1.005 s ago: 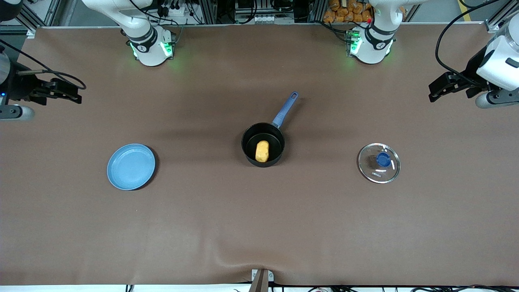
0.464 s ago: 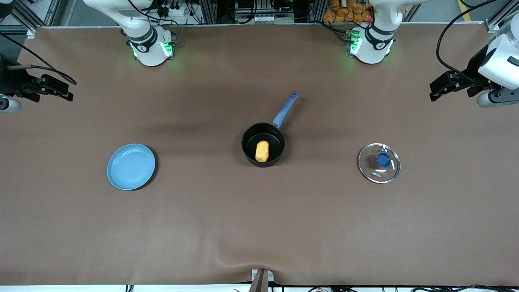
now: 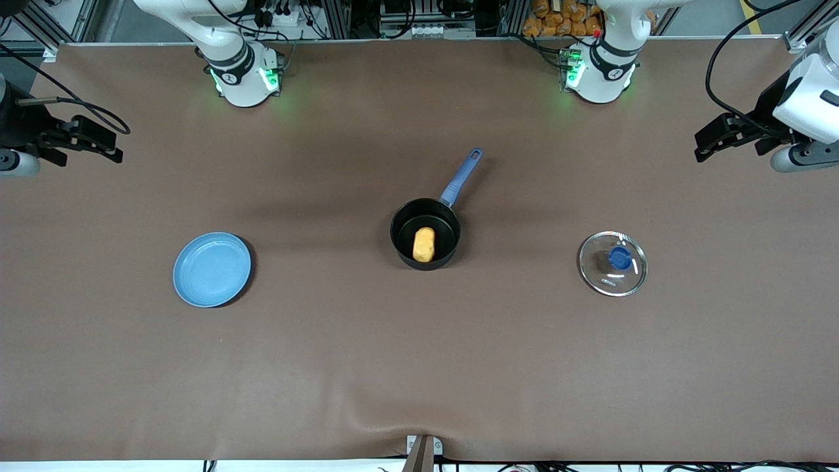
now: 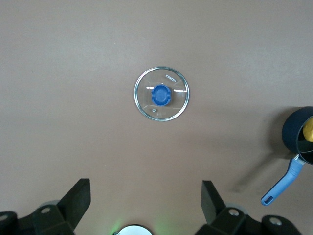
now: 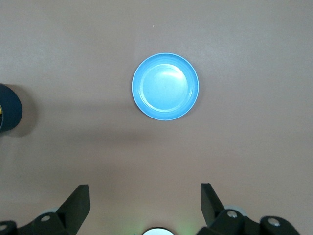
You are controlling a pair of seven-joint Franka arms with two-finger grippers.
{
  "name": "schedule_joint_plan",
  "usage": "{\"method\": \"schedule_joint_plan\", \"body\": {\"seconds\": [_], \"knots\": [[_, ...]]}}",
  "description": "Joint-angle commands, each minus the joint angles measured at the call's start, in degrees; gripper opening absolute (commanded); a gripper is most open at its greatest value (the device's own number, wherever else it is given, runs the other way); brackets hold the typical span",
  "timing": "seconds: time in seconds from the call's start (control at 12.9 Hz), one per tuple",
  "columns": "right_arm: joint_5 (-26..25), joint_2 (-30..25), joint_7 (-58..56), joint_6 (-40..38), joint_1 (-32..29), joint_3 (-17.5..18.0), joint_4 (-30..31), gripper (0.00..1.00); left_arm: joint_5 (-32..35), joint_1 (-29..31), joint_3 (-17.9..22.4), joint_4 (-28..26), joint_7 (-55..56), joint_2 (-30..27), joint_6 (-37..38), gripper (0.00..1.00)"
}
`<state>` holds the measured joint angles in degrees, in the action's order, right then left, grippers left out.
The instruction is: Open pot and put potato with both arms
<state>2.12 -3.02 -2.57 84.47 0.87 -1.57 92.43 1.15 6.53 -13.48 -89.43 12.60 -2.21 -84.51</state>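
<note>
While both arms wait at the bench [image 3: 419, 367] ends, I see the pot [image 3: 425, 233] uncovered, lid [image 3: 613, 263] toward the left arm's end, potato [image 3: 423, 244] inside; left pincer [image 4: 145, 199] and right pincer [image 5: 145, 199] released.

The brown table [image 3: 419, 367] carries the uncovered black pot [image 3: 425, 234] at its middle, a glass lid [image 3: 613, 263] lying flat well toward the left arm's end from it, and a blue plate [image 3: 212, 269] well toward the right arm's end
</note>
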Motion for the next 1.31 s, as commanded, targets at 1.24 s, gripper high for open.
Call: {"method": "schedule_joint_plan", "body": {"seconds": [1.24], "knots": [[-0.18, -0.41, -0.51, -0.01, 0.19, 0.07, 0.12, 1.00, -2.29, 0.42, -0.23, 0.83, -0.73, -0.16, 1.37, 1.00]]}}
